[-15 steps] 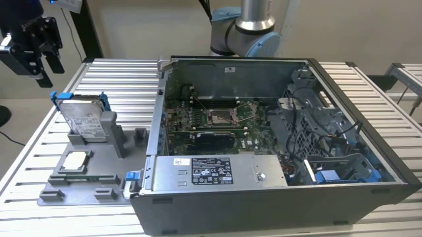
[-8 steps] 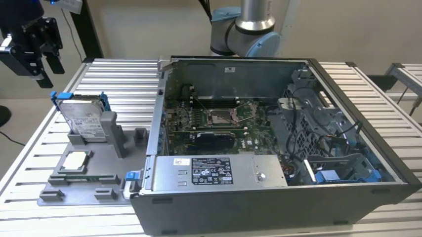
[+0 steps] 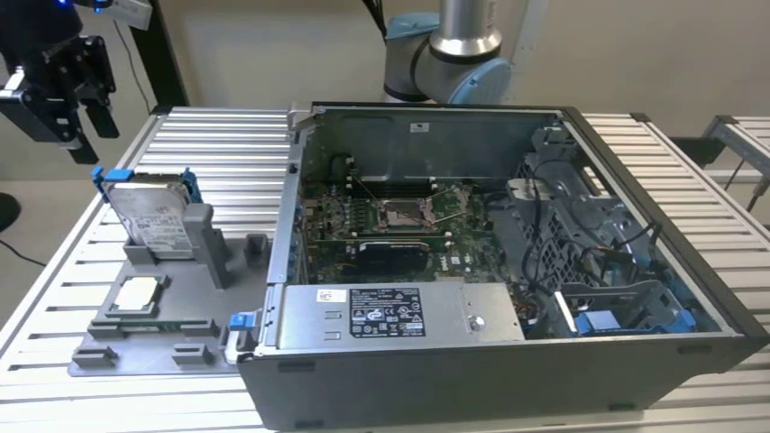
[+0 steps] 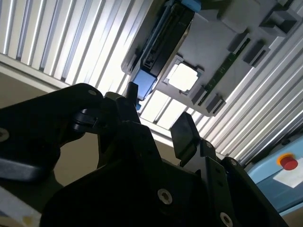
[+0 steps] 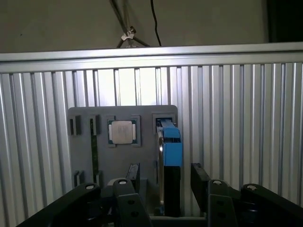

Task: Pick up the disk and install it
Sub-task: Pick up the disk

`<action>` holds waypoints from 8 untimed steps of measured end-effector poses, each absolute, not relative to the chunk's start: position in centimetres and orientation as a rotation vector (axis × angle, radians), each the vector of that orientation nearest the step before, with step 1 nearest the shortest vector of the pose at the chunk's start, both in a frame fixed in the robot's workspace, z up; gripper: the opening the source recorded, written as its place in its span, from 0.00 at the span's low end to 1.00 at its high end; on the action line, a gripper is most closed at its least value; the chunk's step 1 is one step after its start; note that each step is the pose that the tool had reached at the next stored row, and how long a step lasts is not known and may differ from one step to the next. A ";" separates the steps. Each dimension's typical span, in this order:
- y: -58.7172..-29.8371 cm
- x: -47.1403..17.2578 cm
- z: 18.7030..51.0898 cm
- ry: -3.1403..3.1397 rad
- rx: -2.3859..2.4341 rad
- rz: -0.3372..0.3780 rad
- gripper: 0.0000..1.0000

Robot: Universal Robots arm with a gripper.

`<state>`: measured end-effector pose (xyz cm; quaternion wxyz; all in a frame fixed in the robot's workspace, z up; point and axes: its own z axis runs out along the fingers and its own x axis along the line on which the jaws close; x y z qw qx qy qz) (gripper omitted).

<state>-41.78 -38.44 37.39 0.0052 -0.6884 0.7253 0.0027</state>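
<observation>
Black gripper (image 3: 89,128): jaws apart, gripping nothing. It hangs in the air at 10 o'clock in the exterior view, pointing down.
Fingers (image 5: 133,171): well apart in both wrist views. In the first wrist view the gap between them lines up with the disk edge farther off.
Gripper vs disk: gripper sits at roughly 11 o'clock of the disk in the exterior view, with clear air between them and no contact.
Disk (image 3: 157,216): stands upright on edge in a slot of the fixture, at 9 o'clock of the case in the exterior view. Its silver face and white label are turned toward that camera.
Carrier (image 3: 114,176): blue plastic, clipped round the disk rim. It reads as a blue strip along the disk edge (image 5: 170,142) in the first wrist view.
Fixture (image 3: 169,352): grey plastic tray with raised blocks, flat on the table, just beside the case wall.
Chip (image 3: 136,295): small silver square, lying flat in a fixture pocket at 6 o'clock of the disk. It is near the disk but not touching it.
Case (image 3: 650,361): dark grey, open side up, with the motherboard (image 3: 398,216) exposed at centre.
Grey box (image 3: 398,311): black label on top, seated inside the case along its 6 o'clock wall.
Arm base (image 3: 463,45): at 12 o'clock, behind the case.
Table (image 3: 698,180): aluminium slats under everything.
Red button (image 4: 289,161): seen past the table edge in the second wrist view.
</observation>
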 end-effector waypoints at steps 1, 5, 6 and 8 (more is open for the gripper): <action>-38.4 -41.8 37.3 2.271 -2.156 0.008 1.00; -38.4 -41.8 37.1 2.271 -2.156 0.008 1.00; -38.4 -41.8 37.1 2.271 -2.156 0.008 1.00; -38.4 -41.8 36.9 2.271 -2.156 0.008 1.00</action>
